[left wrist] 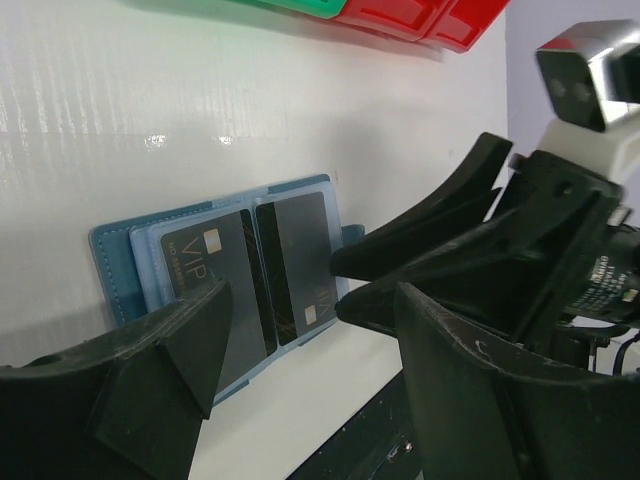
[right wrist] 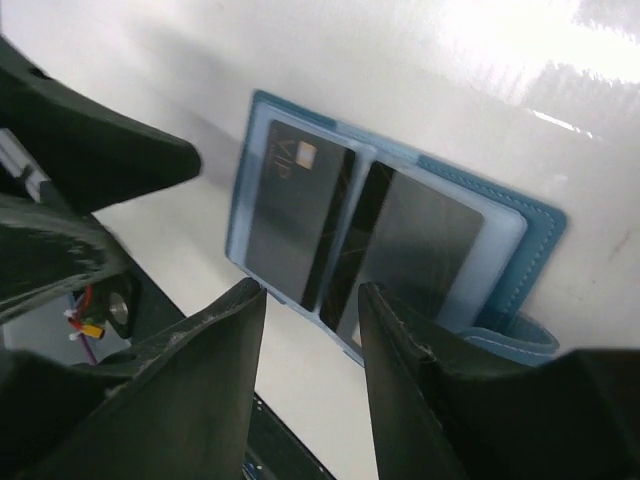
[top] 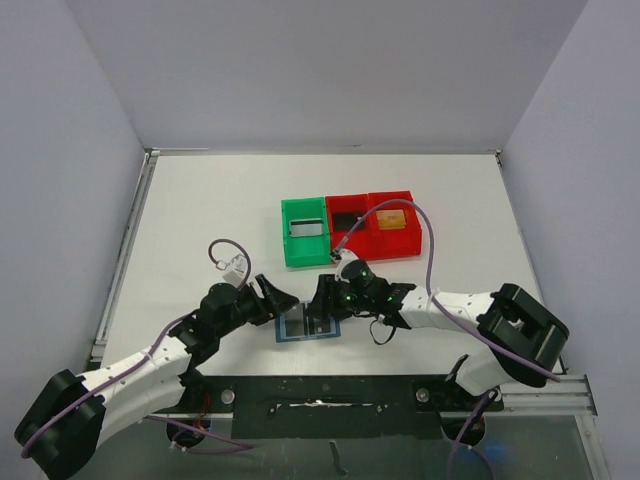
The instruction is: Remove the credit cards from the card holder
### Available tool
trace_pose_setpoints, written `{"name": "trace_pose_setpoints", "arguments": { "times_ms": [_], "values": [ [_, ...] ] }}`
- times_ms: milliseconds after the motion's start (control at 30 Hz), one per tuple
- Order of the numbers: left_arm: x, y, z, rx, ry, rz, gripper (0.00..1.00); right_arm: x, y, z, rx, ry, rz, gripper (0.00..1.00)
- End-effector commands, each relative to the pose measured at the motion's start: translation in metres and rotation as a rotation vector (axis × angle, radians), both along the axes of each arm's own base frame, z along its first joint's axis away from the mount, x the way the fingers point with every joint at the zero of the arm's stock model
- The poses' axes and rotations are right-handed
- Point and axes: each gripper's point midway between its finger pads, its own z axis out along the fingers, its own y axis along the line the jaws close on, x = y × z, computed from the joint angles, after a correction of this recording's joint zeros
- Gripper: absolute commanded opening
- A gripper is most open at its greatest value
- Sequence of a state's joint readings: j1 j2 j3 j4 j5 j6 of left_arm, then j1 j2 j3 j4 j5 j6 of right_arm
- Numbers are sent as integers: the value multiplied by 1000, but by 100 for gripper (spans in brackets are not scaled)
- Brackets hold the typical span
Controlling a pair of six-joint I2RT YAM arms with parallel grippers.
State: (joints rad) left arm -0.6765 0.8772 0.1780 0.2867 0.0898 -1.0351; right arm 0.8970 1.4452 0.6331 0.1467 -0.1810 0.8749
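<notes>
The light-blue card holder (top: 307, 322) lies open and flat on the white table between my two grippers. Two dark grey credit cards sit in its clear sleeves, one (left wrist: 215, 270) on the left panel and one (left wrist: 300, 250) on the right panel. My left gripper (top: 285, 300) stands open at the holder's left edge with nothing between its fingers (left wrist: 190, 350). My right gripper (top: 322, 295) is open over the holder's far edge. In the right wrist view its fingertips (right wrist: 250, 310) hover above the holder (right wrist: 540, 225) and the cards (right wrist: 295, 215), holding nothing.
A green bin (top: 305, 232) and two red bins (top: 347, 222) (top: 392, 222) stand in a row behind the holder; the right red bin holds something yellow. The black mounting rail (top: 330, 395) runs along the table's near edge.
</notes>
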Motion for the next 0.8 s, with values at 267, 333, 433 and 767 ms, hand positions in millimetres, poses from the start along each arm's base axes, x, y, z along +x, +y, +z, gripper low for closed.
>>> {"name": "trace_pose_setpoints", "arguments": {
  "times_ms": [267,333,433,767],
  "values": [
    [5,-13,2,-4,4,-51,60,5,-51,-49,-279,80,-137,43],
    [5,-18,3,-13,2,-69,59,1,-53,-58,-279,105,-132,42],
    [6,-26,3,-9,5,-95,57,-2,-58,-69,-284,139,-155,40],
    [5,-38,-5,16,25,-124,49,-7,-66,-88,-303,201,-163,35]
  ]
}}
